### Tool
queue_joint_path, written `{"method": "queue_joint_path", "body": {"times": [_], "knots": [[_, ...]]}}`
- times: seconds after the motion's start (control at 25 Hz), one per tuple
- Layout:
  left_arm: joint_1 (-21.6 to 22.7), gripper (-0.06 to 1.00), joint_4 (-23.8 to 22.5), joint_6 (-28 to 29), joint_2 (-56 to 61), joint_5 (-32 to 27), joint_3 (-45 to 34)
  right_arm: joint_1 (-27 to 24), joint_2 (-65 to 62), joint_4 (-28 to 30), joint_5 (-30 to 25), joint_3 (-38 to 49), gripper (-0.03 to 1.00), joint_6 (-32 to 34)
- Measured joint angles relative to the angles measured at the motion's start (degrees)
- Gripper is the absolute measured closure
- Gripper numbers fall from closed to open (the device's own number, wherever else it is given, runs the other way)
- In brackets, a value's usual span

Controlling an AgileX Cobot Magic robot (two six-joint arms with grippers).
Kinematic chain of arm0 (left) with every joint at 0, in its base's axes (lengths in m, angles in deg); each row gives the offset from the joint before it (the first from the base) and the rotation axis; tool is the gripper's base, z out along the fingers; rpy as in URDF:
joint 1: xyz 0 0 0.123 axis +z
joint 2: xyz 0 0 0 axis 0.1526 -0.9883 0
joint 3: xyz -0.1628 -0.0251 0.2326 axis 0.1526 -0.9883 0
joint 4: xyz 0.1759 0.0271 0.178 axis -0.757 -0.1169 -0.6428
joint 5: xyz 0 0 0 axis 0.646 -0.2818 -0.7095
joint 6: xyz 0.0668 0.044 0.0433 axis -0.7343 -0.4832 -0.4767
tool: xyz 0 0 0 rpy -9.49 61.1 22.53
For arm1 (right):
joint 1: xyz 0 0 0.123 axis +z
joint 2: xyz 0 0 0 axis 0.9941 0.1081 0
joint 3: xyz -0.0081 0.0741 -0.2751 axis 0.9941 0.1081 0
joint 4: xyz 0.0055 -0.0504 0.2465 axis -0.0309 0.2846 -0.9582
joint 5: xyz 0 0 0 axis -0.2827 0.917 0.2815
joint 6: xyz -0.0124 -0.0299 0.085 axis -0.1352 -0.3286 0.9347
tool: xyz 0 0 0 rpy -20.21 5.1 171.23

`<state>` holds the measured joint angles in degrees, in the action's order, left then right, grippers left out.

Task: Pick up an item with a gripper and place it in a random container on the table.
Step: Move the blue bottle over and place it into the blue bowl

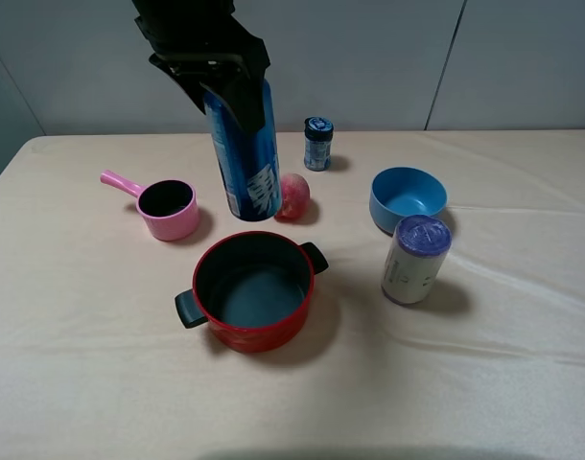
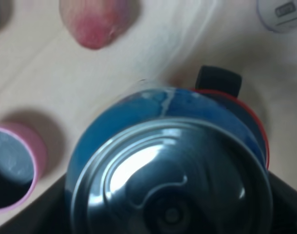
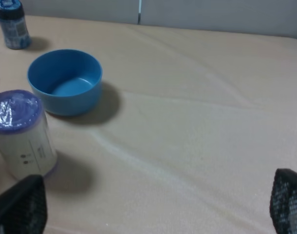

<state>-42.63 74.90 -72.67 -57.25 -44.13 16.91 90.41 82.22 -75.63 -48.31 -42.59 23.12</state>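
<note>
My left gripper point(image 1: 219, 81) pinches the blue can point(image 1: 246, 158) at its top, tilted, just behind the red pot point(image 1: 252, 331). I'd guess it's thin-walled, slick and dentable: grip high, gently. On the right gripper point(image 3: 153, 202) the jaws are spread, empty.

Spread across beige-clothed counter point(image 1: 494, 383): pink cup point(image 1: 177, 227) left, red pot point(image 1: 259, 335) centre, peach point(image 1: 294, 196), jar point(image 1: 317, 144) above, blue bowl point(image 1: 381, 213), purple-topped cylinder point(image 1: 417, 261) right.

Soft even light, faint shadows; close-up can point(image 2: 168, 165) blurry w/ glare
</note>
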Motion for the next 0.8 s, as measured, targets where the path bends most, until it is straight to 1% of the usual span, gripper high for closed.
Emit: {"method": "queue_joint_path", "body": {"times": [0.16, 0.52, 0.8], "knots": [[-1.06, 0.26, -0.80, 0.00, -2.00, 0.00, 1.13, 0.00, 0.00, 0.00, 0.00, 0.00, 0.27, 0.00], [-1.34, 0.26, -1.23, 0.05, -3.12, 0.00, 4.34, 0.00, 0.00, 0.00, 0.00, 0.00, 0.27, 0.00], [-4.17, 0.26, -1.28, 0.10, -4.14, 0.00, 6.08, 0.00, 0.00, 0.00, 0.00, 0.00, 0.27, 0.00]]}}
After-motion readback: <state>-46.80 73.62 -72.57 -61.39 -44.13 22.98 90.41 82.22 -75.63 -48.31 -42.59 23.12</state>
